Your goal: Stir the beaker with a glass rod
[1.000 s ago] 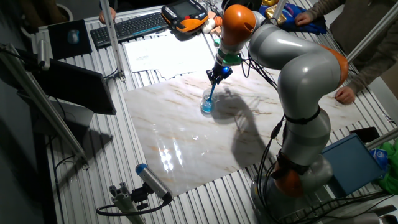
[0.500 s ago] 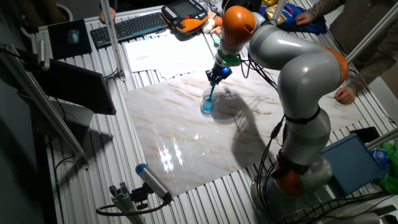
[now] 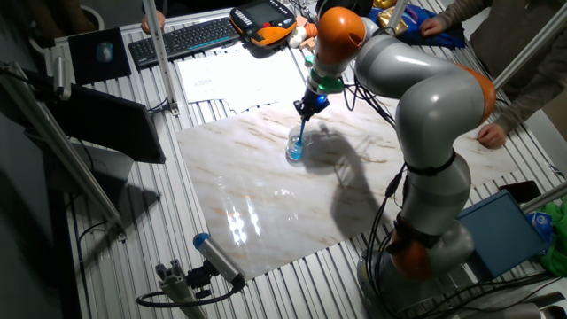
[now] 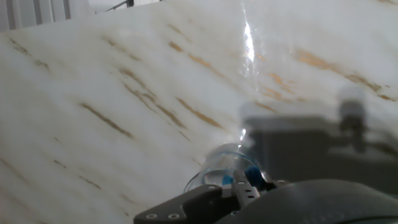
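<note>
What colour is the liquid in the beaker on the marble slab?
Blue. The liquid in the beaker shows best in the fixed view, under the gripper.

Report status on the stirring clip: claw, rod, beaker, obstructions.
Claw shut on the glass rod. Rod tip down inside the beaker, blue liquid at bottom. Beaker upright on marble slab. Nothing in the way nearby.

Glossy marble-look slab (image 3: pixel 266 190); clear glass beaker (image 3: pixel 295 147); ribbed metal table (image 3: pixel 124 248).

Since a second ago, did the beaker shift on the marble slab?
No. The beaker sits at the same spot against the marble slab's veins in the fixed view; the gripper holds the glass rod dipped in it.
</note>
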Robot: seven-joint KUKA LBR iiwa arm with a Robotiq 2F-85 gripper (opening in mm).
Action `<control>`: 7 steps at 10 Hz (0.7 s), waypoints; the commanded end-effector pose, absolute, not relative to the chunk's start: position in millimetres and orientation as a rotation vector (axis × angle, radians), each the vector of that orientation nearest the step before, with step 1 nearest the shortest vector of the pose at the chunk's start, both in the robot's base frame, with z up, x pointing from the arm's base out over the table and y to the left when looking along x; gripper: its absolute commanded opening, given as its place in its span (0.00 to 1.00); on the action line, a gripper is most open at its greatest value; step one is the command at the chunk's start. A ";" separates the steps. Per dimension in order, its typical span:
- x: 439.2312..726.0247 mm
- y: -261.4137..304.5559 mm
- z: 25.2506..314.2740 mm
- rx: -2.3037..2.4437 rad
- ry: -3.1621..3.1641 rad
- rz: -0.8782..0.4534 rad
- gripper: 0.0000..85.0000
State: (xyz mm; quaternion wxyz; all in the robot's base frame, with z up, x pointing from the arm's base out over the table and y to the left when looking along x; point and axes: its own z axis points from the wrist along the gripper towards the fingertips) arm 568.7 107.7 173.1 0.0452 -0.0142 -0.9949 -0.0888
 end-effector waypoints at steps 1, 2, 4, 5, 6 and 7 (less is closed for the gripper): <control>567.5 108.0 177.3 -0.042 -3.035 -0.275 0.00; 565.2 108.3 183.7 -0.040 -3.035 -0.268 0.00; 556.1 110.4 199.8 -0.033 -3.078 -0.238 0.00; 551.2 112.5 204.6 -0.037 -3.111 -0.236 0.00; 547.1 114.3 207.4 -0.034 -3.148 -0.218 0.00; 545.7 116.3 206.7 -0.030 -3.185 -0.179 0.00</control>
